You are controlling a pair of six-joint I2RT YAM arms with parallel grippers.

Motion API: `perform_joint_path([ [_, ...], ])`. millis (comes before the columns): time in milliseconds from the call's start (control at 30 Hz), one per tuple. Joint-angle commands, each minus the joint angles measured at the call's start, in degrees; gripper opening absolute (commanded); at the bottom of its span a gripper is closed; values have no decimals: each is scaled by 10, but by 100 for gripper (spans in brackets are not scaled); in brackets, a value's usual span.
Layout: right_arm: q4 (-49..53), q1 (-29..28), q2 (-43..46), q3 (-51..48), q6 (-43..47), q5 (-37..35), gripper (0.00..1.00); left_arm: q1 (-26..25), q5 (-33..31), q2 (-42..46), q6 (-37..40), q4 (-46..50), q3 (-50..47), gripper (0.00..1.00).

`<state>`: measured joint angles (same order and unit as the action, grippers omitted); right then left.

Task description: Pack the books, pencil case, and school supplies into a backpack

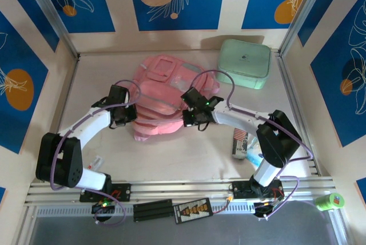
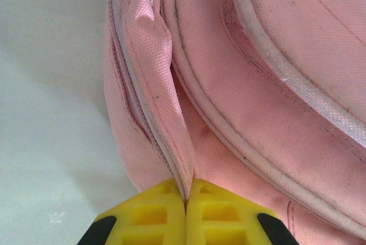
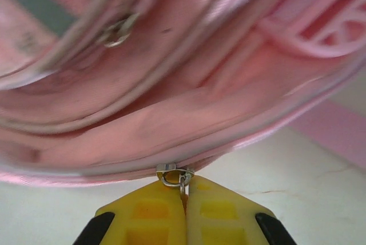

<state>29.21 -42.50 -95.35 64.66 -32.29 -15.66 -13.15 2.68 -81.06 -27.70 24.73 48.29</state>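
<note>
- Noted: one soft light-pink woven-fabric backpack (image 1: 163,93), lying flat at the middle of the white table (image 1: 189,156), nearer its far edge.
- Pale piping along the seams; layered pockets on the front; a webbing strap at one side.
- Yellow jaws of the left gripper (image 2: 185,199) closed on a raised fold of fabric at the backpack's left side.
- Yellow jaws of the right gripper (image 3: 185,190) closed on a small metal zipper pull (image 3: 176,175) at the backpack's near right edge.
- One mint-green rounded square box (image 1: 244,63) in the far right corner; small dark mark on the lid, unreadable.
- One small white red-striped item (image 1: 239,143) near the right edge; print too small to read.
- Count: one backpack, one box, two grippers.
</note>
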Motion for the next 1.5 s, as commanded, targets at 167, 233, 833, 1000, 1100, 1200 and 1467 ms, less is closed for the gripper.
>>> perform_joint_path([
  [167,25,89,-10,-2,56,-10,0,9,-34,5,26,23,2,0],
  [233,31,102,-27,10,63,-25,0,9,-33,7,28,25,3,0],
  [833,74,157,-80,75,31,-113,11,9,2,27,37,38,8,0],
  [1000,66,146,-27,44,25,-80,38,9,41,45,52,55,26,26],
  [1100,33,139,49,-8,21,-73,56,6,78,62,81,78,47,44],
  [1200,8,148,120,-51,3,-50,63,-4,82,73,103,102,76,53],
  [1467,-40,183,214,-117,-57,31,69,-76,58,40,218,124,162,74],
])
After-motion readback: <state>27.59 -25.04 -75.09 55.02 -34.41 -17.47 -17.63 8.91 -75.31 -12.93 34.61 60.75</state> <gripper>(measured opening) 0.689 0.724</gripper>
